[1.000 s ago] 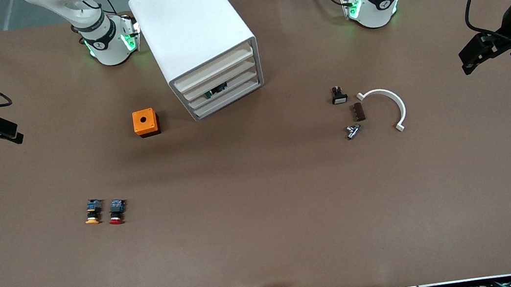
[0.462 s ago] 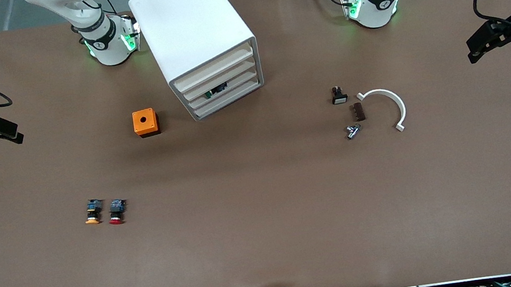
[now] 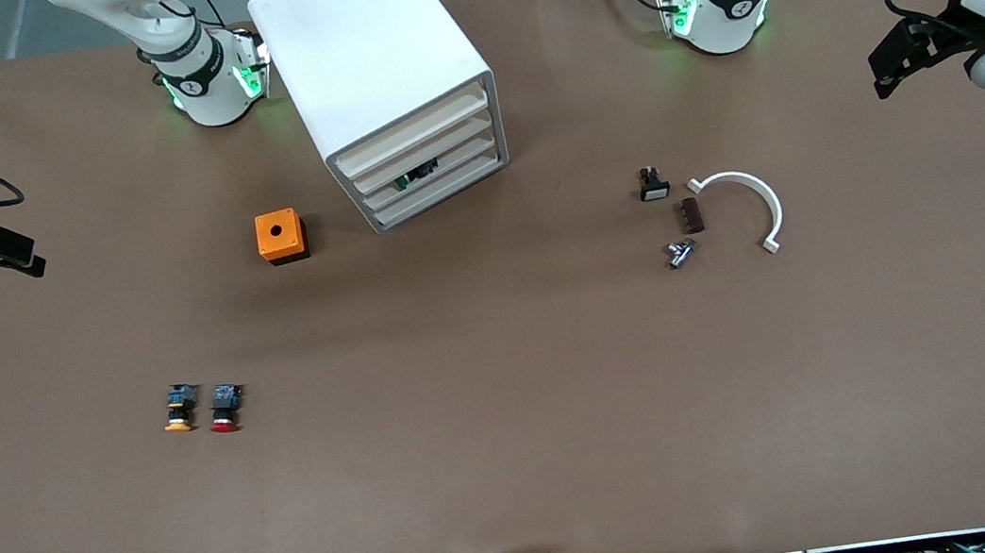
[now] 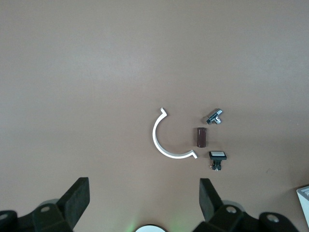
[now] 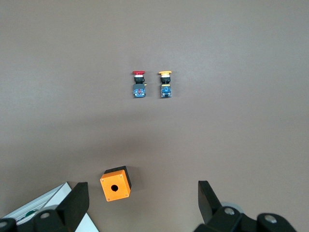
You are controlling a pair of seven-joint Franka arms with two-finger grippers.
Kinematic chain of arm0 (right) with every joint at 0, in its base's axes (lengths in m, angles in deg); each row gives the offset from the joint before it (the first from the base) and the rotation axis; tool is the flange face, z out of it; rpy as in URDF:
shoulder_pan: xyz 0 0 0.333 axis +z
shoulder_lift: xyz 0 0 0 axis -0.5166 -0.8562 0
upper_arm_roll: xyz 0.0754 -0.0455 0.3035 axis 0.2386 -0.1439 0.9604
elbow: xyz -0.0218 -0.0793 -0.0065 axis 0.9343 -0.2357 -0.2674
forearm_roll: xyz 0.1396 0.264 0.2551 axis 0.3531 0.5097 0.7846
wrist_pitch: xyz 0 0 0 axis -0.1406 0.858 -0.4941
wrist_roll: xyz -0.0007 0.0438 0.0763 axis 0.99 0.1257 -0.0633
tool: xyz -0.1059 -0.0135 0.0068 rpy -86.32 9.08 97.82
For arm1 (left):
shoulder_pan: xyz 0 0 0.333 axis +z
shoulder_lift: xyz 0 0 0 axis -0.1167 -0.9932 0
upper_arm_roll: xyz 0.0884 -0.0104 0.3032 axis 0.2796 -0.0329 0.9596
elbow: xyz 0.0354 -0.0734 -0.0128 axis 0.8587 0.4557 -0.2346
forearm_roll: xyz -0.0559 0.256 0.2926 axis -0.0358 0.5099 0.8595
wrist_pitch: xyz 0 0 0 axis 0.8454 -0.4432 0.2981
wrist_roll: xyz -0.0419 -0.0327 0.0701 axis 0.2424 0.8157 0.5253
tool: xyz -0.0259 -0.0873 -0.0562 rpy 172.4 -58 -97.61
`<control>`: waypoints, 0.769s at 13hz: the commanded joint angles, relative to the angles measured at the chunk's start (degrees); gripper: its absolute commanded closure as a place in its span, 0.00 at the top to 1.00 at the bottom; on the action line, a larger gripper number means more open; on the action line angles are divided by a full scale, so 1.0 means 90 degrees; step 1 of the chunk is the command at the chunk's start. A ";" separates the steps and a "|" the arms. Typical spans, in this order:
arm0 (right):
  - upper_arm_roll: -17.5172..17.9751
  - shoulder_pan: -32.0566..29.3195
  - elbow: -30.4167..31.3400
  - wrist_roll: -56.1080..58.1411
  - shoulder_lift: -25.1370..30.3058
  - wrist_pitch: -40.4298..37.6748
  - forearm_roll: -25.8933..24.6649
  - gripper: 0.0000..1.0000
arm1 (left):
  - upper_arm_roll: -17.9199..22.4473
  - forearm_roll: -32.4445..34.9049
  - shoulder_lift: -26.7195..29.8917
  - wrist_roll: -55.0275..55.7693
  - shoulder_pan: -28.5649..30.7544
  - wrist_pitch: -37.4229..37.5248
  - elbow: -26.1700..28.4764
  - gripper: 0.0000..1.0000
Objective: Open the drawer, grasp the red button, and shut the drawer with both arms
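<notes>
The white cabinet stands near the right arm's base. Its second drawer is closed, above the one showing a green part. The red-capped button lies on the table nearer the front camera, beside an orange-yellow-capped one. Both show in the right wrist view, the red one beside the orange-yellow one. My right gripper is open and empty over the right arm's end of the table; its wrist view shows wide jaws. My left gripper is open and empty over the left arm's end.
An orange box with a hole sits beside the cabinet. Toward the left arm's end lie a white half-ring, a black white-faced button, a brown cylinder and a metal fitting.
My left gripper has swung toward the robots' bases along the table's left arm end. The right arm and all objects have not moved.
</notes>
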 commanded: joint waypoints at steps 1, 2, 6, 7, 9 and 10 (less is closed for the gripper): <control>0.0001 0.0022 0.0086 -0.0054 0.0091 0.0006 -0.0101 1.00 | 0.0173 -0.0211 0.0316 -0.0160 -0.0026 -0.0214 0.0401 1.00; 0.0001 0.0022 0.0086 -0.0054 0.0091 0.0006 -0.0092 1.00 | 0.0173 -0.0221 0.0316 -0.0169 0.0023 -0.0204 0.0381 1.00; 0.0001 0.0031 0.0086 -0.0054 0.0091 -0.0004 -0.0092 1.00 | 0.0193 -0.0417 0.0179 -0.0179 0.0052 -0.0087 0.0030 1.00; 0.0001 0.0031 0.0086 -0.0054 0.0091 -0.0004 -0.0091 1.00 | 0.0203 -0.0417 0.0160 -0.0179 0.0052 -0.0019 0.0010 1.00; 0.0001 0.0041 0.0086 -0.0054 0.0101 -0.0004 -0.0091 1.00 | 0.0203 -0.0388 0.0150 -0.0140 0.0052 -0.0009 0.0010 1.00; 0.0001 0.0051 0.0086 -0.0054 0.0101 -0.0004 -0.0091 1.00 | 0.0212 -0.0368 0.0150 -0.0131 0.0062 -0.0009 0.0010 1.00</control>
